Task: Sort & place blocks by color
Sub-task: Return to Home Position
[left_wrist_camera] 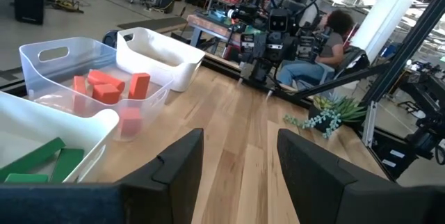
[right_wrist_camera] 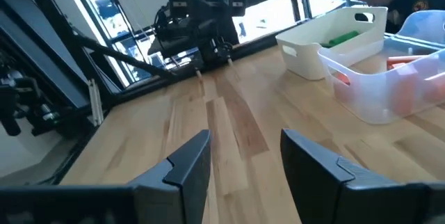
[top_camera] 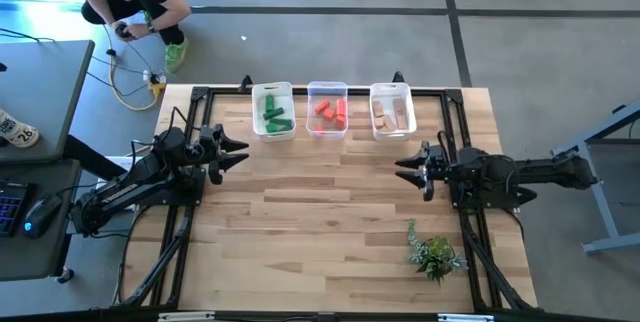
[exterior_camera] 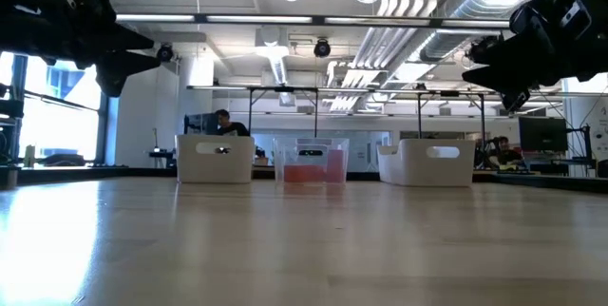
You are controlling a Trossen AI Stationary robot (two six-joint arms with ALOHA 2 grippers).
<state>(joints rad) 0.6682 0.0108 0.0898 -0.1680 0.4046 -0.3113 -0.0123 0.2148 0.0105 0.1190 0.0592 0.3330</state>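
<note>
Jaws parted, both sides — blocks (top_camera: 330, 112) binned

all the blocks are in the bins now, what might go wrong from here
The plant sits close by the right arm; a swing might brush it. A person crouches just off the table's far left corner, behind the left arm, so a wide move could come near. The bins stand at the far edge; a knock from the open left gripper or right gripper might shove them off.
</note>
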